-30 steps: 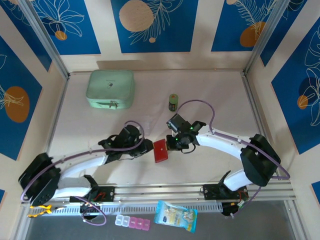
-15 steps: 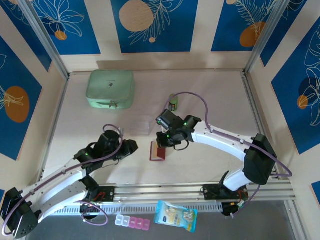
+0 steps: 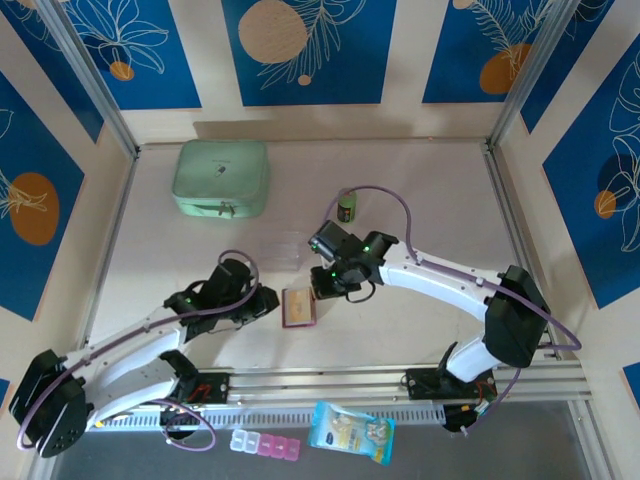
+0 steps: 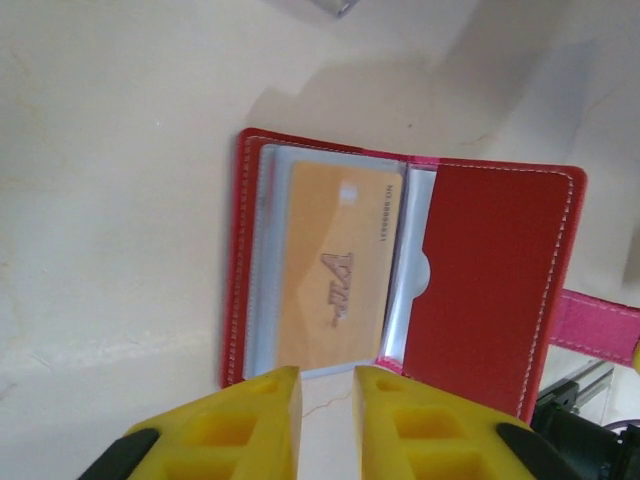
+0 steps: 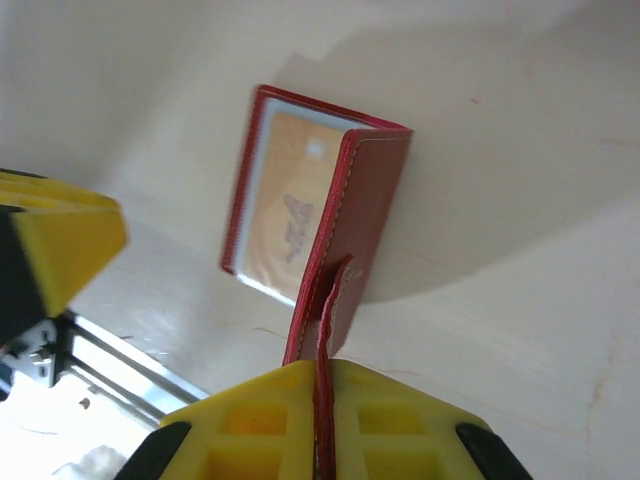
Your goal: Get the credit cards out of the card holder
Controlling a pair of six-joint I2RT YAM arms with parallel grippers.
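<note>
The dark-red card holder (image 3: 299, 310) lies open on the table between my two arms. A tan-orange credit card (image 4: 335, 265) sits in its clear sleeve, and the red flap (image 4: 490, 270) folds up to the right of it. My right gripper (image 5: 325, 400) is shut on the holder's snap tab (image 5: 332, 300) and holds that cover (image 5: 370, 220) raised off the table. In the top view the right gripper (image 3: 326, 283) sits at the holder's upper right edge. My left gripper (image 4: 327, 420) hovers just short of the card's near edge, jaws a narrow gap apart, nothing between them. It is at the holder's left (image 3: 270, 303).
A mint-green zip case (image 3: 221, 178) stands at the back left. A small green bottle (image 3: 346, 205) stands behind the right arm. In front of the metal rail (image 3: 330, 385) lie a pill box (image 3: 265, 445) and a blue packet (image 3: 351, 432).
The holder went from closed to lying open with the card facing up. My left gripper pulled back, then came in again at the holder's left. The right gripper kept hold of the tab.
</note>
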